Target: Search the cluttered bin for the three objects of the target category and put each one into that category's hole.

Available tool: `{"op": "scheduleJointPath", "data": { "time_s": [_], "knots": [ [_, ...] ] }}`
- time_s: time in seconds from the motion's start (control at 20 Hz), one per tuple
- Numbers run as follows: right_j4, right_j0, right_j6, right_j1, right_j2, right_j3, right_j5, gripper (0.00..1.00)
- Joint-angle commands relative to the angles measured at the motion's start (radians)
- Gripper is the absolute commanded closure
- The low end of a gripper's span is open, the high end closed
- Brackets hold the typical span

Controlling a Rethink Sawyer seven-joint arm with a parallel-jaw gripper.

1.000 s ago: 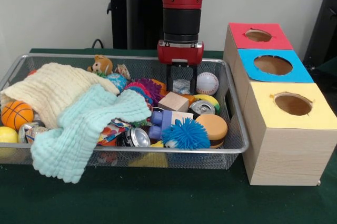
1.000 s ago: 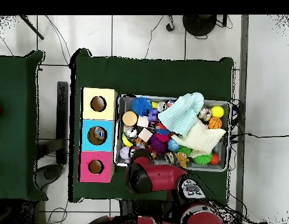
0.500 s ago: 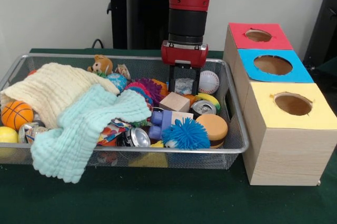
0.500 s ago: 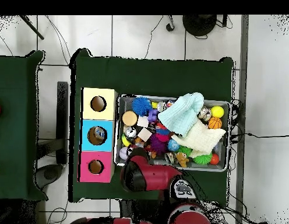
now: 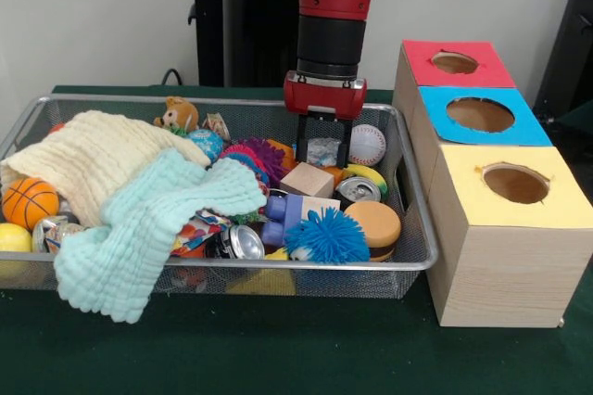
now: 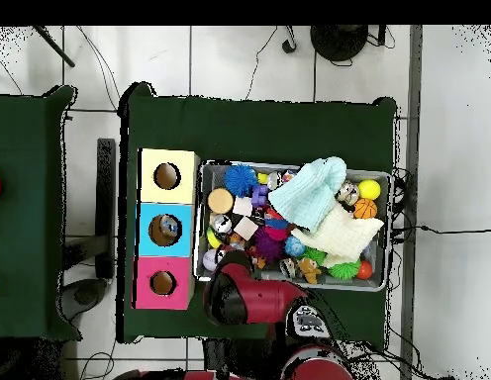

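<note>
The gripper point(image 5: 323, 150) hangs over the far right part of the wire bin point(image 5: 419, 228), with a small pale, crumpled-looking object point(image 5: 322, 151) between its fingers point(image 5: 303, 140), which are open around it; what it is cannot be told from the front view. The object is not yet held, with a wooden block point(image 5: 306, 179) just below the fingers, a baseball point(image 5: 368, 146) just beside them toward the boxes, and a silver can point(image 5: 356, 190) below and toward the boxes. The three holes, red point(image 5: 454, 62), blue point(image 5: 480, 114) and yellow point(image 5: 515, 184), lie well to that same side, beyond the bin wall. Risks, as judged: a grip could be shallow on a soft item, so it may slip and drop back into the clutter during transfer; a low carry may snag the bin rim; a loose edge may catch on the hole's rim rather than fall through. In the overhead view the arm point(image 6: 251, 300) covers the fingers, so alignment cannot be confirmed there.
</note>
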Motion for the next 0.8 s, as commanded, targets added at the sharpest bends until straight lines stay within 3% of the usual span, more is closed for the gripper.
{"op": "scheduleJointPath", "data": {
  "time_s": [0.05,0.8],
  "knots": [
    [0.074,0.026,0.172,0.060,0.047,-0.082,-0.022,0.00],
    [0.236,0.154,0.196,0.059,-0.012,-0.048,-0.010,0.00]
  ]
}}
